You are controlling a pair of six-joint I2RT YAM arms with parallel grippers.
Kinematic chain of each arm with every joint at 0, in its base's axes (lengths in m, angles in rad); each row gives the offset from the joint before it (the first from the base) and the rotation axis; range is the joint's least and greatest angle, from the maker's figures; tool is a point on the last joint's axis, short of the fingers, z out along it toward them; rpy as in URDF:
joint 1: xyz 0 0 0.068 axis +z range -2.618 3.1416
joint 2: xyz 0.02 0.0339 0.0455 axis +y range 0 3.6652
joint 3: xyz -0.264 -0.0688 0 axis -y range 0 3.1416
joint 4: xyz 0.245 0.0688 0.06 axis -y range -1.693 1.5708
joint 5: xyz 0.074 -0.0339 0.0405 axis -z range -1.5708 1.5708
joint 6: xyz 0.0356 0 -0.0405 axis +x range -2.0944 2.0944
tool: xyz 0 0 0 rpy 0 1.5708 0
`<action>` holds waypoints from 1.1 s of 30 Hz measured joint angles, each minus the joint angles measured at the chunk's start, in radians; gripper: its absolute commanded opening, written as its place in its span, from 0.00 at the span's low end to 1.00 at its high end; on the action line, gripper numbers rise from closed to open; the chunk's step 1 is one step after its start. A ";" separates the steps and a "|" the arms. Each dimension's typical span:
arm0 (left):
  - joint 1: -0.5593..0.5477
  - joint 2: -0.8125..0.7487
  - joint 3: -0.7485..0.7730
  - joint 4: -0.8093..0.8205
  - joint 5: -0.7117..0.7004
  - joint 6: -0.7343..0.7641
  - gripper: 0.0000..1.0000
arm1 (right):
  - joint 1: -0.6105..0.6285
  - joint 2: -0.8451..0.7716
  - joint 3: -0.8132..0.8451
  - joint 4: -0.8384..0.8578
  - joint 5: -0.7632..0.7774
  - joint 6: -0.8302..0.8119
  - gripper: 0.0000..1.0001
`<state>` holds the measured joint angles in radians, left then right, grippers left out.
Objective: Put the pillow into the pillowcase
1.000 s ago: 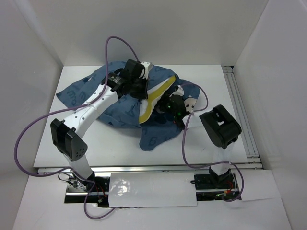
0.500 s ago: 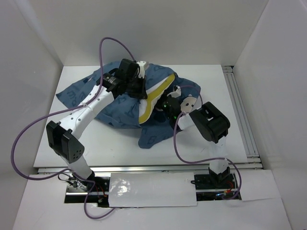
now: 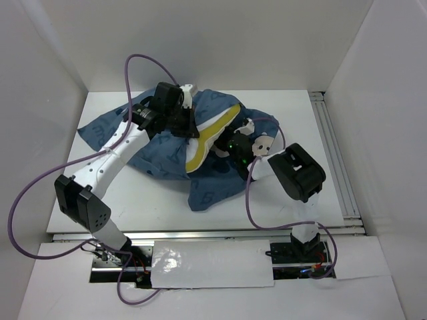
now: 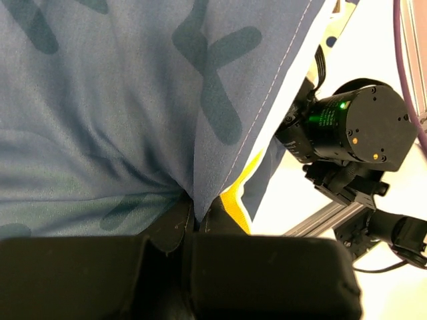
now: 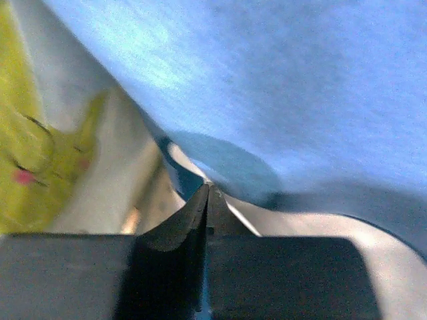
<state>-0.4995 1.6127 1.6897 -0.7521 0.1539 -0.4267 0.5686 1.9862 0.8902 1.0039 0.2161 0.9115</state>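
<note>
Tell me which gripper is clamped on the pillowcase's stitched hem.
The left gripper: its wrist view shows it shut on the pillowcase right at the pale-stitched hem. The right gripper is shut too, but no stitched hem shows there.

Pillow (image 3: 200,148): from above we see only a white-and-yellow strip; the rest lies under the pillowcase (image 3: 167,157).
Pillowcase edges: in the left wrist view the cloth runs off the top and left of the frame.
Left fingers (image 4: 175,225): hidden beneath the wrist from above; up close, their tips vanish into a fold of cloth.
Right fingers (image 5: 179,225): tips pressed together, but the view is blurred; we cannot tell whether cloth sits between them.
Yellow patch (image 5: 27,153): blurred, with a pink spot; we cannot make it out.
</note>
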 measured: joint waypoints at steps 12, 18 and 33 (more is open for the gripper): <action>0.032 -0.010 0.006 0.006 0.039 -0.012 0.00 | 0.054 -0.061 0.061 -0.279 0.084 -0.152 0.82; 0.039 -0.028 0.006 0.018 0.043 -0.020 0.00 | 0.053 -0.010 0.136 -0.246 0.094 -0.155 0.81; 0.034 -0.085 -0.016 0.022 0.050 -0.023 0.00 | 0.046 0.097 0.264 -0.149 0.049 -0.137 0.00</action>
<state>-0.4660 1.5280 1.6737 -0.7303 0.2043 -0.4492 0.6147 2.0834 1.1538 0.8547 0.2649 0.7750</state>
